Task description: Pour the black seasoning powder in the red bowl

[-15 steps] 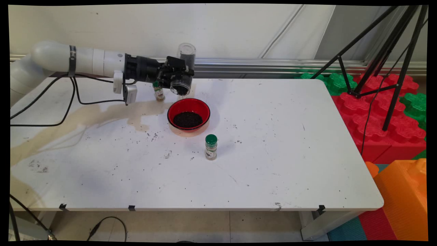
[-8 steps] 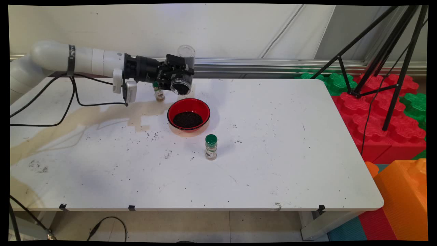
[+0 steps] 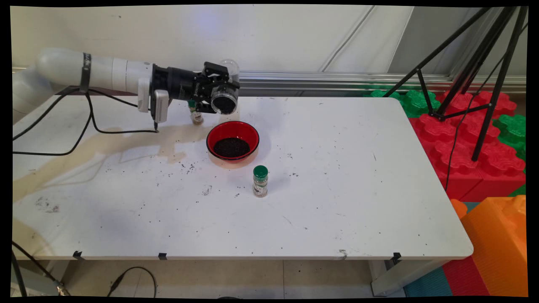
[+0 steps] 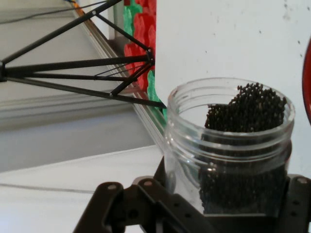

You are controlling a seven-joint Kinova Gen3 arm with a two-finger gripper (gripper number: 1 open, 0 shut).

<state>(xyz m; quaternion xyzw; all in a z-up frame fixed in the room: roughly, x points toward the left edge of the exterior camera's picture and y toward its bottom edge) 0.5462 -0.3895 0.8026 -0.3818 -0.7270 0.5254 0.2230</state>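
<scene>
We note the gripper [image 3: 219, 90], upper left of centre, clamped round a clear jar [image 4: 228, 145] of dark grains tipped on its side above the red bowl [image 3: 232, 143]; any further tilt could spill grains past the rim into the bowl.

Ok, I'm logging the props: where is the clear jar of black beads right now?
In the main view the clear jar is tipped on its side in the claw, above the middle of the table's far side, just behind the red bowl.
</scene>
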